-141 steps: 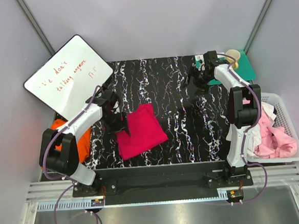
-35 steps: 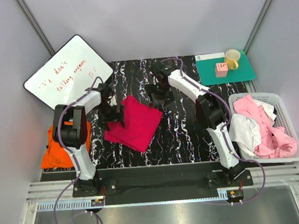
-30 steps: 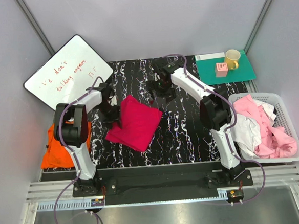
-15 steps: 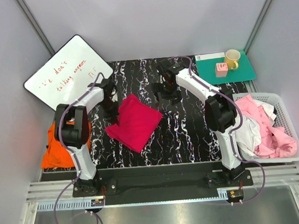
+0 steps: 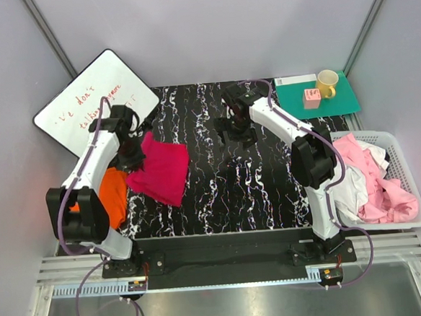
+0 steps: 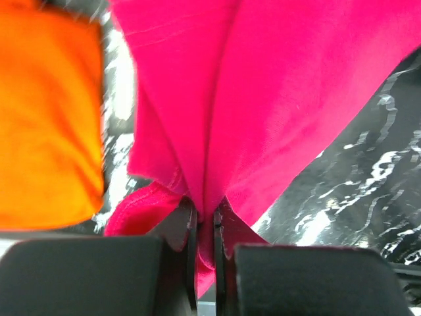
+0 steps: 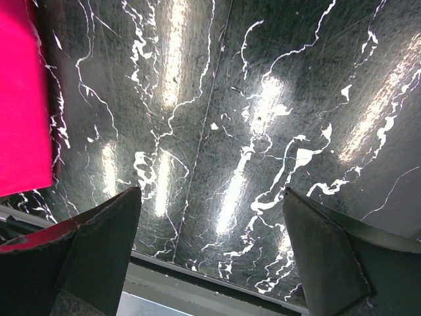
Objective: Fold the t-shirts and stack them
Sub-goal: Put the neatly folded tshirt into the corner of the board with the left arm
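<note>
- Now the left pincer (image 6: 204,217) pinches the folded magenta shirt (image 5: 161,169); the orange shirt (image 5: 112,197) lies just left of it.
- Meanwhile the right pincer (image 7: 210,197) hangs wide open, well right.

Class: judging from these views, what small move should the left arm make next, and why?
Probably carry the magenta shirt leftward onto the orange shirt: the left gripper is shut on the magenta shirt's edge, and that shirt is beside the orange one, not yet over it.

Closed in by pale grey walls (image 5: 209,28) at the top. Centred on a black, white-veined surface (image 5: 227,193), glossy with reflected light. Edged below by metal rails (image 5: 390,250).
</note>
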You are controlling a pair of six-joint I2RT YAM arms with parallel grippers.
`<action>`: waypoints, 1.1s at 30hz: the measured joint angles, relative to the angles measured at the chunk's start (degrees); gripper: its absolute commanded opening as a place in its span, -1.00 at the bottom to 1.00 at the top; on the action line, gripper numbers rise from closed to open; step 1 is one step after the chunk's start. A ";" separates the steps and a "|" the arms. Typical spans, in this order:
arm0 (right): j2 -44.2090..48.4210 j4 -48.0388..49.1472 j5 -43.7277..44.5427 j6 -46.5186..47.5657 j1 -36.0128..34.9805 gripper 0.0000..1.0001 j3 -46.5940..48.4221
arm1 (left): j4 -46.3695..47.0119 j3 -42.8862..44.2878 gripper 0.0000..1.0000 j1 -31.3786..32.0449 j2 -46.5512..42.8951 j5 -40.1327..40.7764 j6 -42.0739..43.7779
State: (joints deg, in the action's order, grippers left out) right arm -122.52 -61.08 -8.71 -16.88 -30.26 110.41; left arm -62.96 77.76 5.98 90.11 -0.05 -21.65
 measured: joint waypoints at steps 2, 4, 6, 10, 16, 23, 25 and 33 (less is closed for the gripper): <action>0.11 0.09 -0.22 0.33 0.00 0.92 -0.46 | -1.07 -2.45 -1.00 -1.05 -2.34 1.46 -1.11; 0.11 0.20 -0.44 0.68 0.00 0.92 -0.96 | -2.12 -4.44 -1.00 -2.05 -4.46 2.51 -2.21; 0.13 0.20 -0.66 1.03 0.00 0.92 -1.62 | -3.45 -6.45 -1.00 -3.65 -7.26 3.76 -3.28; 0.15 0.26 -1.44 1.70 0.00 0.92 -2.45 | -5.33 -8.41 -1.00 -7.26 -11.98 6.16 -4.42; 0.59 0.37 -2.49 2.40 0.00 0.92 -3.78 | -7.15 -9.22 -1.00 -14.27 -16.63 8.63 -4.33; 1.75 0.44 -3.23 2.73 0.00 0.93 -5.68 | -7.61 -9.22 -1.00 -24.55 -16.90 9.94 -1.84; 2.16 0.52 -3.54 2.73 0.00 0.93 -6.38 | -7.32 -9.22 -1.00 -27.34 -16.74 9.97 -0.87; 3.17 1.09 -4.46 2.78 0.00 0.93 -9.20 | -5.73 -7.23 -1.00 -34.99 -11.58 9.97 1.95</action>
State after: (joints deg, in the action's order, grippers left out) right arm -119.35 -59.99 -13.17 -14.11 -30.26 101.21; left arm -68.69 70.52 -29.02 78.52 9.91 -19.70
